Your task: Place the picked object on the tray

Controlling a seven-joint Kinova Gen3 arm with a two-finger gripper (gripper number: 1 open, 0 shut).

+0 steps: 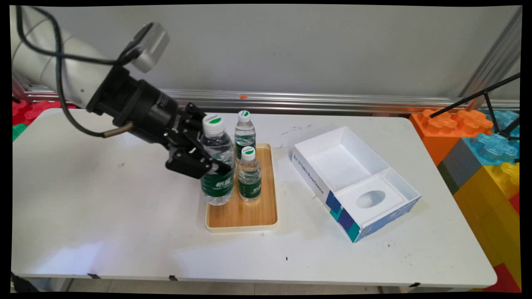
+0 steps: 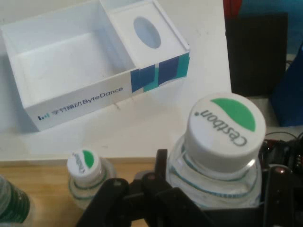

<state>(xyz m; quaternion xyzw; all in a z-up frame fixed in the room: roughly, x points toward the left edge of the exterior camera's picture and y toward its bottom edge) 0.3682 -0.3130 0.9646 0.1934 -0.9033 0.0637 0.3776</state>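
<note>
Reaching in from the left, the gripper (image 1: pixel 208 160) is being held with its fingers pinching a large bottle (image 1: pixel 217 164), which is in the air above the left edge of a wooden tray (image 1: pixel 243 214). Two smaller bottles, one near (image 1: pixel 249 176) and one far (image 1: pixel 245 133), are being kept just beside it. Farther right, an open white box (image 1: pixel 353 178) is lying on the table (image 1: pixel 104 207).

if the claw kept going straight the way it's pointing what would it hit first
The claw is already closed on the large water bottle, so that comes first. Beyond it, probably the smaller bottle on the wooden tray, then the white box; depth is uncertain.
</note>
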